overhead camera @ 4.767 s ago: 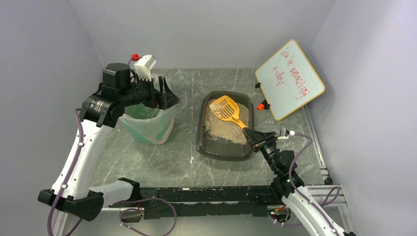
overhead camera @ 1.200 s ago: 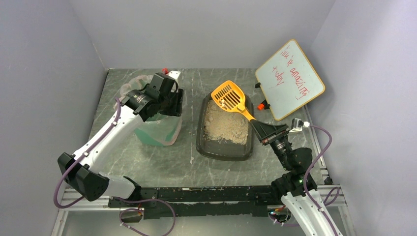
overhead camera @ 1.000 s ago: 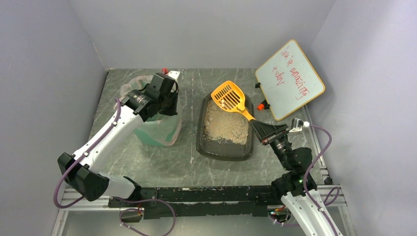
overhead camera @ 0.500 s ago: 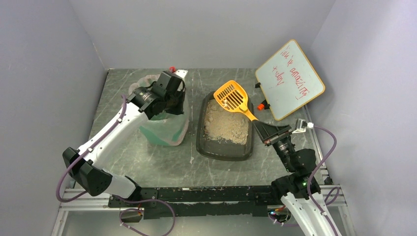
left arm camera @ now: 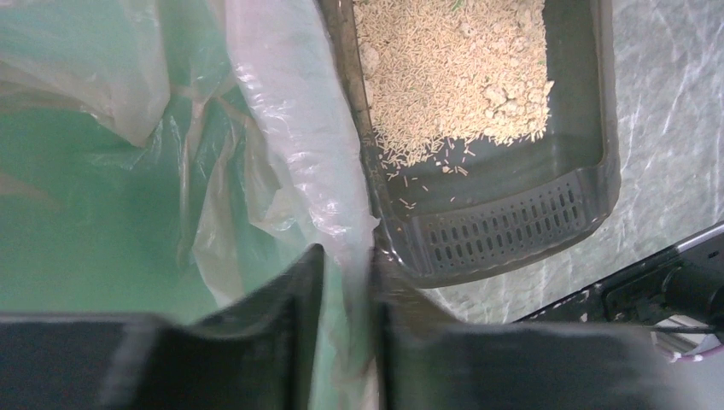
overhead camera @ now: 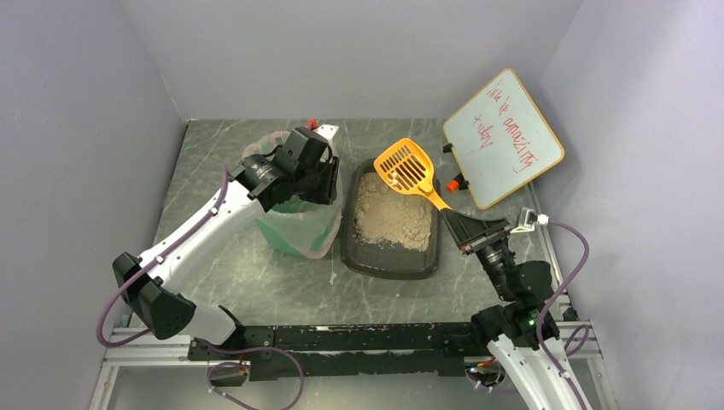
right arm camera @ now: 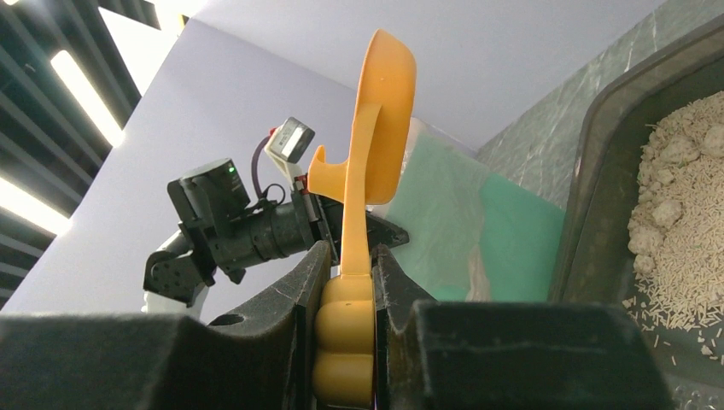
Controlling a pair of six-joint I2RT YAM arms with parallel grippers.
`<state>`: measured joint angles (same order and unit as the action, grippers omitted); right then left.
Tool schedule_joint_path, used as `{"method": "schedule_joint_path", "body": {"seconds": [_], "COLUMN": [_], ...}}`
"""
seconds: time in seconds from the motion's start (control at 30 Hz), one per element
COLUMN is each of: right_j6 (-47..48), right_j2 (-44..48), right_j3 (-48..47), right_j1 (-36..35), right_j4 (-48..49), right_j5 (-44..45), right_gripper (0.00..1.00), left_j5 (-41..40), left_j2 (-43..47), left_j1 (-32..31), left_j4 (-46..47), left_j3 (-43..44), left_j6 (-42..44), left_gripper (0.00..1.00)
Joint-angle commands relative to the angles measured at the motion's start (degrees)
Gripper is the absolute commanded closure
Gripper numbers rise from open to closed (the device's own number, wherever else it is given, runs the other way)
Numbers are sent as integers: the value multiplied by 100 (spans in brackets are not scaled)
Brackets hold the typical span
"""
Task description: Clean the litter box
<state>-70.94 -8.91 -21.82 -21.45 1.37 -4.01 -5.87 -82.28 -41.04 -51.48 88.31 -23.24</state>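
The dark grey litter box [overhead camera: 351, 243] holds beige litter [overhead camera: 390, 217] at the table's middle; it also shows in the left wrist view [left arm camera: 512, 226] and the right wrist view [right arm camera: 598, 171]. My right gripper [overhead camera: 454, 220] is shut on the handle of the orange slotted scoop [overhead camera: 408, 168], [right arm camera: 367, 171], held raised over the box's far end with small clumps in it. My left gripper [overhead camera: 318, 181], [left arm camera: 345, 290] is shut on the rim of the green bin [overhead camera: 286, 232] with clear bag liner [left arm camera: 282, 128], right beside the box's left wall.
A whiteboard [overhead camera: 502, 137] with red writing leans at the back right, a red-capped marker [overhead camera: 453, 183] under it. A small white scrap [overhead camera: 332, 278] lies on the marble table in front of the box. Grey walls enclose three sides.
My left gripper has dragged the bin rightward until it sits against the litter box. The scoop, earlier resting in the litter, is lifted and has drifted slightly right.
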Motion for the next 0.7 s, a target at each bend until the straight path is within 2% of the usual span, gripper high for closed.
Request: {"method": "schedule_joint_path", "body": {"seconds": [0.0, 0.07, 0.2, 0.33, 0.47, 0.67], "right_j6": [-23, -33, 115, 584, 990, 2095], "right_j2": [-118, -341, -1067, -2047, -2760, -3982], "right_j3": [-129, -142, -393, -974, -1427, -2592], "right_j1": [9, 4, 9, 9, 0, -35], "right_j4": [451, 741, 1245, 1400, 1636, 1088], "right_j5": [-145, -302, -730, -1317, -1704, -2260], "right_gripper": [100, 100, 100, 100, 100, 100], "left_j5": [-99, -169, -389, -761, -1342, -1948], "left_j2": [125, 132, 198, 388, 749, 1327], "left_j1": [-27, -24, -22, -27, -25, -21], "left_j4": [131, 2, -304, -572, -727, -622], "left_j3": [228, 451, 947, 1472, 1653, 1511], "left_j6": [-7, 56, 124, 152, 131, 142], "left_gripper": [52, 44, 20, 5, 3, 3]}}
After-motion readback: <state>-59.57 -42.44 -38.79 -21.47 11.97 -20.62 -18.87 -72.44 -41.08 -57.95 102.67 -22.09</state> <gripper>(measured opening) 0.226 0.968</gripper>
